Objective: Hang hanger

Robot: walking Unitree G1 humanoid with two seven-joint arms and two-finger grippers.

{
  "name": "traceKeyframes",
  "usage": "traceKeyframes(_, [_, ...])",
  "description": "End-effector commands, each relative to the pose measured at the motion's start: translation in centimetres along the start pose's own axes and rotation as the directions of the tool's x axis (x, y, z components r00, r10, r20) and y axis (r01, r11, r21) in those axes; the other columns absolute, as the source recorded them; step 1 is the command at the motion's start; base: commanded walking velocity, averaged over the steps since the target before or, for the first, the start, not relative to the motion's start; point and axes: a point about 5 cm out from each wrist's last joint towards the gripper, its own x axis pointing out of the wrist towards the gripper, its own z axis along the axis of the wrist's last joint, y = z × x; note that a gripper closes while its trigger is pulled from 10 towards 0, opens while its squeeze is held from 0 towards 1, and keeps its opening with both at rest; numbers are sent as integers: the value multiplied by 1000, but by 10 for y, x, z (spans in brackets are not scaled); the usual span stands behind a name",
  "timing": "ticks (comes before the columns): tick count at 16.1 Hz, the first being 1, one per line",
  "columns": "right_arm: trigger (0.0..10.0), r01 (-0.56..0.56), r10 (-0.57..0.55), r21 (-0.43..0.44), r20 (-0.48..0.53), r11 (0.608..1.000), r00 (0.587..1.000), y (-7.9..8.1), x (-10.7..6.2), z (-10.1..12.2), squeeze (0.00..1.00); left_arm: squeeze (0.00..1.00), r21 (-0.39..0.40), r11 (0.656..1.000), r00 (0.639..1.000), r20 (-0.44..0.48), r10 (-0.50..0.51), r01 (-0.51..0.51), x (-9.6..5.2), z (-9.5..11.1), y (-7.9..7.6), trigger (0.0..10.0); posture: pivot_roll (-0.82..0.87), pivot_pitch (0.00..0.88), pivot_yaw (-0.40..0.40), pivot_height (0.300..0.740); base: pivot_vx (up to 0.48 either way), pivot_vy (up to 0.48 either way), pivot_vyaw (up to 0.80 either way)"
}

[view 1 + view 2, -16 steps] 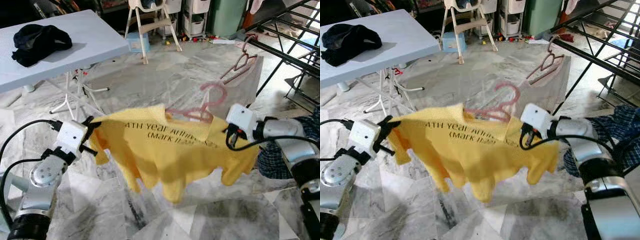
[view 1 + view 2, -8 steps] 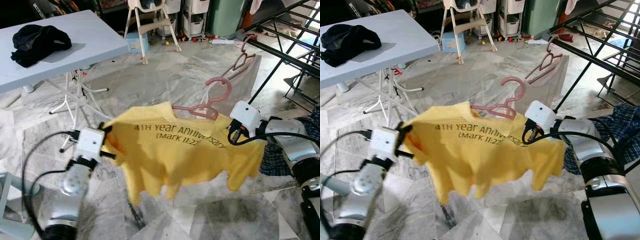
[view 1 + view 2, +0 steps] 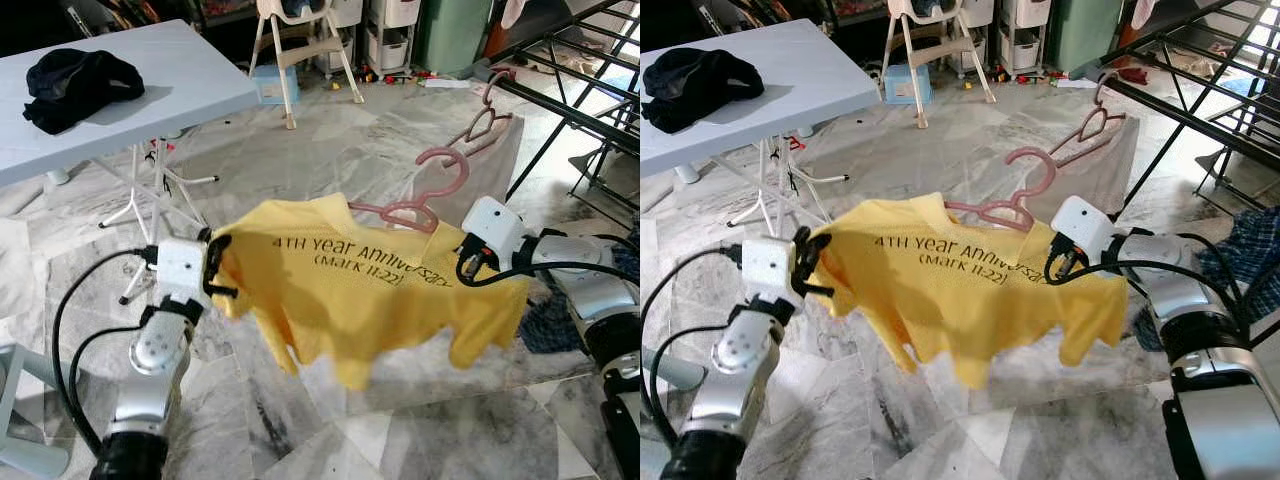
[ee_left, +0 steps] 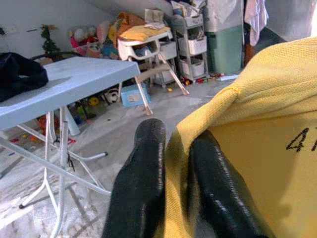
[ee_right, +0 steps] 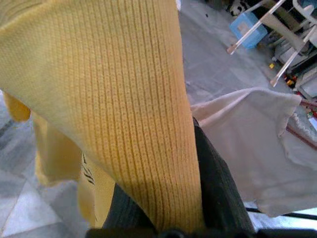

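A yellow T-shirt (image 3: 360, 290) with black lettering hangs in the air on a pink hanger (image 3: 408, 213), stretched between both grippers. The hanger's hook stands up above the collar. My left gripper (image 3: 213, 268) is shut on the shirt's left shoulder; in the left wrist view its two black fingers (image 4: 143, 168) pinch the yellow cloth (image 4: 257, 129). My right gripper (image 3: 462, 266) is shut on the shirt's right shoulder, with knit cloth (image 5: 124, 99) draped over one dark finger (image 5: 213, 188). A black drying rack (image 3: 575, 115) stands at the far right, carrying a pale garment on another pink hanger (image 3: 487, 118).
A grey folding table (image 3: 180, 90) with a black garment (image 3: 80, 80) stands at the back left. A high chair (image 3: 295, 50) and storage shelves are behind. Plaid cloth (image 3: 555, 325) lies on the marble floor by my right arm.
Both grippers have carried the shirt and hanger a little to the right. The left arm has swung inward, and the hook stands higher than a second ago.
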Motion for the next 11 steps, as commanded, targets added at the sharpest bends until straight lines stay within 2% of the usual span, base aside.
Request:
traceKeyframes(1, [0, 33, -32, -20, 55, 999, 998, -10, -3, 12, 0, 1000, -26, 1000, 1000, 5, -15, 15, 1, 6, 9, 10000, -110, 46, 58, 740, 0, 0, 0])
traceKeyframes(3, [0, 35, -33, -30, 60, 999, 998, -10, -4, 12, 0, 1000, -26, 967, 966, -39, -256, 255, 0, 8, 8, 10000, -115, 45, 55, 740, 0, 0, 0])
traceKeyframes(4, [0, 39, -37, -32, 61, 999, 997, -10, -4, 12, 0, 1000, -26, 960, 958, -53, -280, 279, -1, 7, 10, 10000, -112, 44, 53, 740, 0, 0, 0])
traceKeyframes(6, [0, 81, -79, -30, 74, 996, 994, -14, -4, 14, 0, 1000, -8, 927, 921, -111, -374, 375, -1, 9, 18, 10000, -109, 45, 56, 740, 0, 0, 0])
traceKeyframes(7, [0, 92, -89, -29, 88, 995, 992, -14, -2, 17, 0, 1000, -7, 884, 876, -135, -463, 467, -3, 15, 19, 10000, -110, 46, 54, 740, 0, 0, 0])
traceKeyframes(9, [0, 77, -73, -39, 89, 996, 993, -12, -1, 17, 0, 1000, -42, 816, 806, -139, -576, 576, -6, 22, 14, 10000, -113, 46, 51, 740, 0, 0, 0])
traceKeyframes(10, [0, 56, -51, -52, 95, 997, 994, -10, -1, 17, 0, 1000, -19, 785, 776, -133, -616, 620, -7, 26, 12, 10000, -113, 46, 51, 740, 0, 0, 0])
traceKeyframes(11, [0, 33, -25, -69, 113, 997, 993, -7, -2, 19, 0, 1000, -18, 801, 795, -110, -597, 599, -3, 31, 13, 10000, -116, 45, 50, 740, 0, 0, 0])
